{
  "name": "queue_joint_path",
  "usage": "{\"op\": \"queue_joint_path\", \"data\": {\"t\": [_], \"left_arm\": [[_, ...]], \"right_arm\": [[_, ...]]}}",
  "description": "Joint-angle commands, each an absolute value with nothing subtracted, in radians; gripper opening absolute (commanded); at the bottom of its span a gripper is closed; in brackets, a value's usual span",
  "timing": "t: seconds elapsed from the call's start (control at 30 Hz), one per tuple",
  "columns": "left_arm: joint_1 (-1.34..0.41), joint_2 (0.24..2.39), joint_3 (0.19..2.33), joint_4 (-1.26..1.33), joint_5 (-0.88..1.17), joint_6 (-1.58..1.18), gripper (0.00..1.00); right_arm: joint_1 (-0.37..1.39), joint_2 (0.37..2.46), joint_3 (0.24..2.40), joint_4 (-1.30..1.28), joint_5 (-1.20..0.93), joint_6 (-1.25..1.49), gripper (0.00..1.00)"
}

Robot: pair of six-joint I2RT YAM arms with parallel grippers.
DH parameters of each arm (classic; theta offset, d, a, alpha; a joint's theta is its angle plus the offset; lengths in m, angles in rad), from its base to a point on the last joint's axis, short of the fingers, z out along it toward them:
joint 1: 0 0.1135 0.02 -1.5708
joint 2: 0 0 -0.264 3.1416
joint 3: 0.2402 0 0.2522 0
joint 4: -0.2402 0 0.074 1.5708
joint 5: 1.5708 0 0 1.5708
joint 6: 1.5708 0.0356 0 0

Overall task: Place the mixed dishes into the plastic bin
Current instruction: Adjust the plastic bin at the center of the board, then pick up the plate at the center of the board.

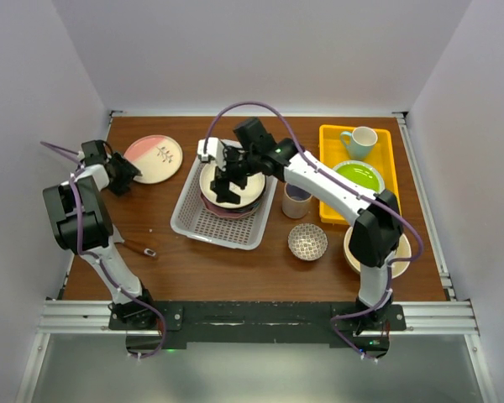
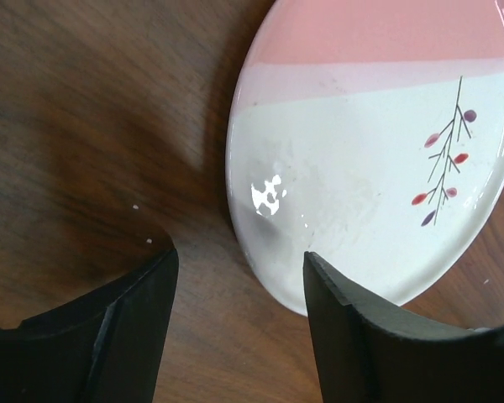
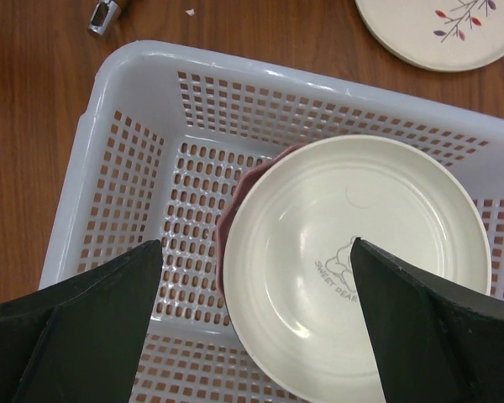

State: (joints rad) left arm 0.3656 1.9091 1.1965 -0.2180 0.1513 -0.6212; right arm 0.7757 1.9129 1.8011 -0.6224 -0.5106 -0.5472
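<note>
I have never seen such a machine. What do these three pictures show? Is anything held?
Two robot arms stand at a table. One picture looks down from above; the others come from a camera on each wrist. The left end effector is open at the rim of a pink-and-cream plate. The right end effector hangs open over the white bin, where a cream plate lies on a pink one. Nothing is held. Nearby: a mug, a patterned bowl, a yellow tray.

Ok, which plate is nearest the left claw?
The pink-and-cream plate with the twig print, on the table by the left claw; the cream plate lies in the white bin.
</note>
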Motion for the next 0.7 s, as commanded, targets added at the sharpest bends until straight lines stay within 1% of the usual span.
{"op": "queue_joint_path", "data": {"t": [0.0,0.07,0.1,0.17,0.2,0.27,0.3,0.37,0.4,0.67], "left_arm": [[0.371,1.953,1.23,-0.216,0.112,-0.658,0.6],[0.371,1.963,1.236,-0.21,0.103,-0.669,0.56],[0.37,1.968,1.238,-0.207,0.101,-0.67,0.5],[0.37,1.976,1.233,-0.201,0.092,-0.678,0.45],[0.371,1.979,1.232,-0.19,0.094,-0.681,0.34],[0.371,1.988,1.23,-0.184,0.1,-0.684,0.23],[0.371,1.99,1.229,-0.178,0.103,-0.686,0.14],[0.371,1.991,1.227,-0.176,0.106,-0.686,0.03],[0.371,1.99,1.226,-0.176,0.107,-0.684,0.0],[0.391,1.846,1.137,-0.179,0.124,-0.678,0.0]], "right_arm": [[0.836,1.92,1.894,-0.635,-0.39,-0.604,0.98],[0.863,1.951,1.917,-0.629,-0.362,-0.618,0.98],[0.874,1.962,1.946,-0.624,-0.335,-0.623,0.98],[0.909,2.005,1.983,-0.623,-0.307,-0.64,0.98],[0.923,2.022,2.018,-0.615,-0.286,-0.644,0.98],[0.96,2.052,2.042,-0.595,-0.236,-0.661,0.98],[0.972,2.06,2.055,-0.557,-0.218,-0.663,0.98],[1.008,2.082,2.068,-0.519,-0.164,-0.669,0.98],[1.018,2.103,2.074,-0.467,-0.146,-0.669,0.98],[1.101,2.282,2.147,-0.183,0.043,-0.73,0.98]]}}
